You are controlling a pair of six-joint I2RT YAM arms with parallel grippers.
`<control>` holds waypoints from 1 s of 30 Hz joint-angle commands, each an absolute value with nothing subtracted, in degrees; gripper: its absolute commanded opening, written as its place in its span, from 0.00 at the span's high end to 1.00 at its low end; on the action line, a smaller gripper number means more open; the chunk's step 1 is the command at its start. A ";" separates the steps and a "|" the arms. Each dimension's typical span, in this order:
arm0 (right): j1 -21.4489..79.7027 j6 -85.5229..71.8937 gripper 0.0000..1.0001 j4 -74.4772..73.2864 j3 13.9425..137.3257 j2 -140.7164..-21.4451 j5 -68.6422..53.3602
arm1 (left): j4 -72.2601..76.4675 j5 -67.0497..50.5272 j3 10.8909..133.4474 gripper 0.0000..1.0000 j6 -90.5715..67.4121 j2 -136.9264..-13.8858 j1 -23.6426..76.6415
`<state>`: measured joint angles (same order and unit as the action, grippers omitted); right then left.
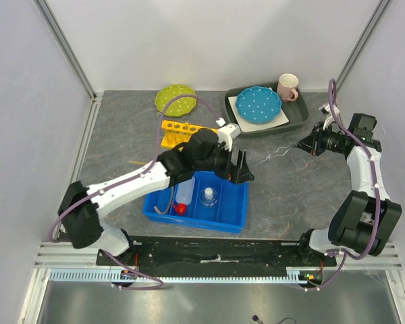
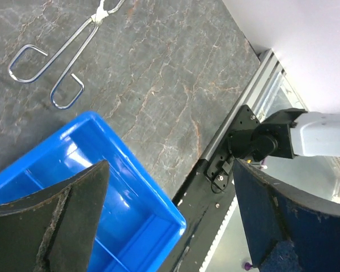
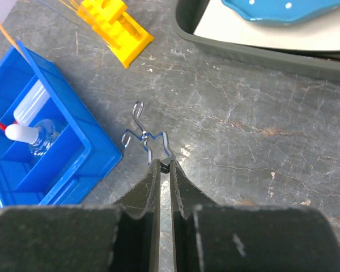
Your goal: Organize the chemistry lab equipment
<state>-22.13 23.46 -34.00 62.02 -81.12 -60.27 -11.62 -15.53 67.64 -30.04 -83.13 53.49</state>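
The metal tongs [image 1: 273, 154] are held up above the grey table right of the blue bin [image 1: 233, 219]. My right gripper [image 1: 302, 146] is shut on their right end, seen up close in the right wrist view [image 3: 165, 165] with the tongs [image 3: 149, 141] reaching ahead. My left gripper [image 1: 240, 169] is open and empty above the bin's far right corner; its wrist view [image 2: 170, 226] shows the bin [image 2: 107, 170] and the tongs [image 2: 56, 56]. In the bin lie the white squeeze bottle [image 1: 184, 192] with its red cap, a tan tube [image 1: 164, 208] and clear glassware [image 1: 208, 197]. The yellow rack [image 1: 179, 131] stands behind the bin.
A grey tray [image 1: 300, 116] at the back right holds a dotted blue plate [image 1: 258, 103] and a pink-handled mug [image 1: 287, 86]. A dotted green plate [image 1: 175, 99] sits at the back. A thin orange stick [image 1: 138, 163] lies left of the left arm. White walls enclose the table.
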 commanded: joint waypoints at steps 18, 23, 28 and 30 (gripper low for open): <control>-22.15 23.82 0.96 -39.37 67.06 -72.42 -70.75 | -10.02 -25.83 98.17 0.07 -0.09 -113.81 52.21; -22.15 23.82 0.96 -39.64 67.32 -71.98 -71.37 | -4.84 -35.57 96.95 0.14 -1.32 -116.28 49.40; -22.15 23.73 0.96 -39.64 67.41 -72.25 -72.24 | -2.55 -42.54 96.24 0.17 -2.02 -117.68 49.48; -22.15 23.64 0.96 -39.64 67.50 -72.25 -72.42 | -2.20 -42.63 96.24 0.21 -2.11 -118.47 49.48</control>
